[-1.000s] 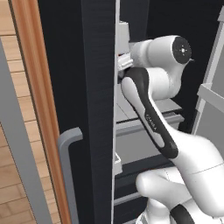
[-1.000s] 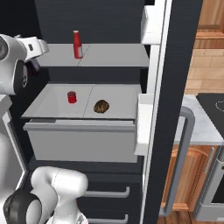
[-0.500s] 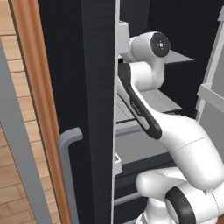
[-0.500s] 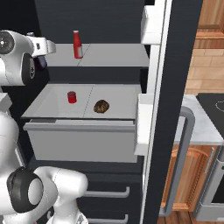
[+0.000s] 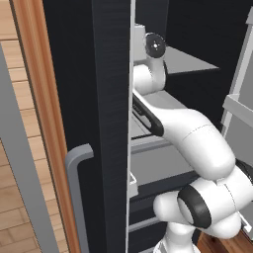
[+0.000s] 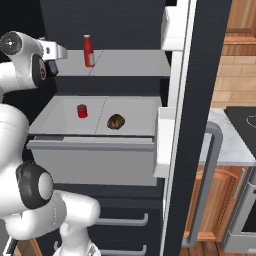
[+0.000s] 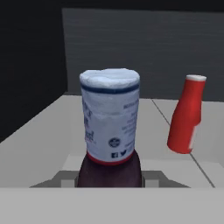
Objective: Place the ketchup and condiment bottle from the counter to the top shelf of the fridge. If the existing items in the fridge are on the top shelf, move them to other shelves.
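The gripper [image 7: 111, 181], closed on the condiment bottle [image 7: 110, 131], carries it in over the top shelf [image 6: 135, 64] of the fridge [image 6: 200, 75], left of the ketchup [image 6: 89, 50]. Next, likely: lower, release. The right base view alone shows the red can [image 6: 82, 111] and brown lump [image 6: 116, 121] on a lower shelf.

White arm, dark joints: rises from the base, folds at the elbow, forearm reaching up and forward. Wrist level, hand [image 6: 59, 51] pointing forward. Jaws partly closed, clamped on the condiment bottle [image 7: 110, 131], which stands directly ahead between the fingertips.
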### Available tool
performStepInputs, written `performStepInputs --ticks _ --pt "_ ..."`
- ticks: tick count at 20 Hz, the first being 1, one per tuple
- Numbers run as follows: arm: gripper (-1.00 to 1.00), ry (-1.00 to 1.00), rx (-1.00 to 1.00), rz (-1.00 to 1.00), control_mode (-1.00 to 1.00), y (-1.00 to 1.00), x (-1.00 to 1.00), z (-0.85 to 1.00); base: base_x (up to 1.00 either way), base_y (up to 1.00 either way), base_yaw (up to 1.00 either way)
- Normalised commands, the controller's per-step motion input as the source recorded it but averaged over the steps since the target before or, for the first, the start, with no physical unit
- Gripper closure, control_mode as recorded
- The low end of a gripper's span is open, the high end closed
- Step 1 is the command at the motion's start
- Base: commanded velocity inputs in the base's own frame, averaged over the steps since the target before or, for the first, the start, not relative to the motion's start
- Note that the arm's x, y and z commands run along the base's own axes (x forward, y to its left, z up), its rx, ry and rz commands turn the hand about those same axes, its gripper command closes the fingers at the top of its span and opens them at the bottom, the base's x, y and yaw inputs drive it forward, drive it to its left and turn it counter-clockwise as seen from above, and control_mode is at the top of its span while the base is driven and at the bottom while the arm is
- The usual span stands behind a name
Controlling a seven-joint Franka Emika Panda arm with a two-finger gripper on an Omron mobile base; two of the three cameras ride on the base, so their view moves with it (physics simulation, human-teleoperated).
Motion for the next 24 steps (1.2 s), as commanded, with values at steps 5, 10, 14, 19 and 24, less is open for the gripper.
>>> performStepInputs --ticks 5,10,14,19,24 --pt "1.0 0.04 0.02 -0.02 -1.0 0.19 0.58 -0.29 0.0 0.0 0.0" --pt "1.0 0.01 0.01 -0.01 -1.0 0.2 0.57 -0.23 0.0 0.0 0.0" --pt "1.0 0.05 0.02 -0.02 -1.0 0.12 0.56 0.0 0.0 0.0 0.0" --pt "1.0 0.04 0.0 0.0 -1.0 0.05 0.5 0.04 0.0 0.0 0.0" --pt "1.0 0.0 0.0 0.0 -1.0 0.0 0.2 -0.43 0.0 0.0 0.0"
